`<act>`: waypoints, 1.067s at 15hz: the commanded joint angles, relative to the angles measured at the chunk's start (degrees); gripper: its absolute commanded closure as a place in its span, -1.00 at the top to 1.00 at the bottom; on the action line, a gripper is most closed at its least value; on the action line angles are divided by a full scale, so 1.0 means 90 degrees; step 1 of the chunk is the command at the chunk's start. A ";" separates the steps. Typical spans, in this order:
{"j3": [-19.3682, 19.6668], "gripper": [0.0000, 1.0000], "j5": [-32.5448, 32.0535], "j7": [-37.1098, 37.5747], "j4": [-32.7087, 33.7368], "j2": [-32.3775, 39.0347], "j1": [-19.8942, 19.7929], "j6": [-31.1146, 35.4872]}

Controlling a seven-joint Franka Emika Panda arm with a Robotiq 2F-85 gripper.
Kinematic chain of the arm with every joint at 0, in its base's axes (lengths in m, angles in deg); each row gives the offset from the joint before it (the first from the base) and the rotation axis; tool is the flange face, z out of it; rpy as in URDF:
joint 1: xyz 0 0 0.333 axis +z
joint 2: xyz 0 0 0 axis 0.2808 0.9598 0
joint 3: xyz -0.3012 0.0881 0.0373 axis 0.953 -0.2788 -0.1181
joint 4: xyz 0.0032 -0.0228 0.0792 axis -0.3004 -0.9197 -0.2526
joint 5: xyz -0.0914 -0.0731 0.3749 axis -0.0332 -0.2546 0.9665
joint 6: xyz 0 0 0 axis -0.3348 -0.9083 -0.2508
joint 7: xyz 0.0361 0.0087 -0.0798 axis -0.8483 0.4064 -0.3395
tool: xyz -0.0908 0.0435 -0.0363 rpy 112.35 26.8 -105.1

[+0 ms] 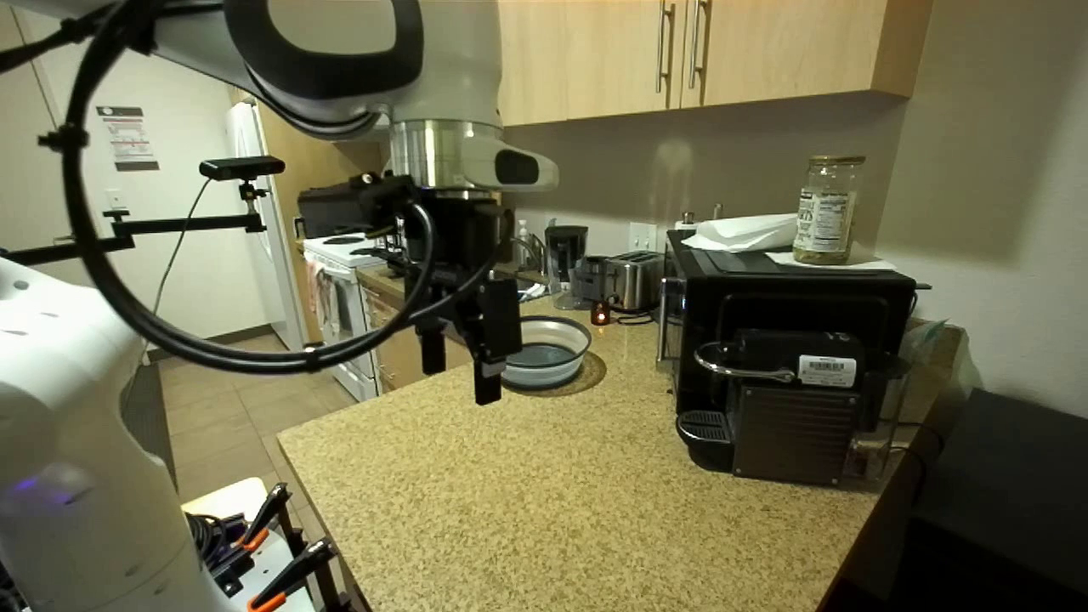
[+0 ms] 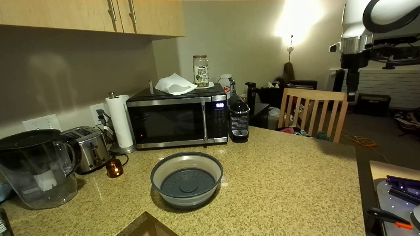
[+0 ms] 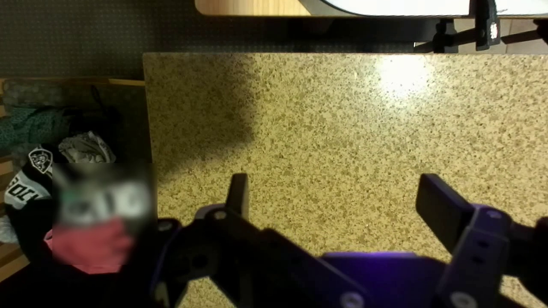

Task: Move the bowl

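The bowl, wide and round with a dark grey-blue inside and pale sides, sits upright on the speckled counter in both exterior views (image 1: 557,361) (image 2: 187,182). It stands in front of the microwave and looks empty. In an exterior view, the gripper partly covers its left side. My gripper (image 1: 460,378) hangs above the counter, pointing down, apart from the bowl. It also shows at the right of an exterior view (image 2: 351,95), far from the bowl. In the wrist view the gripper (image 3: 333,188) is open with bare counter between its fingers; the bowl is out of that view.
A black microwave (image 2: 177,121) bears a glass jar (image 2: 200,72) and white paper. A coffee machine (image 2: 239,121) stands beside it. A toaster (image 2: 90,147), water pitcher (image 2: 36,170), paper towel roll (image 2: 119,121) and small amber candle (image 2: 115,167) stand near the bowl. The counter edge (image 3: 299,54) shows in the wrist view.
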 commanded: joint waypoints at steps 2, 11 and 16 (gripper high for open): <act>-0.0197 1.00 0.0227 0.0100 0.0235 0.0186 0.0269 -0.0015; -0.0264 1.00 0.0627 -0.0014 0.0650 0.0523 0.0645 -0.0026; -0.0250 1.00 0.0885 -0.0105 0.0927 0.0699 0.0777 -0.0032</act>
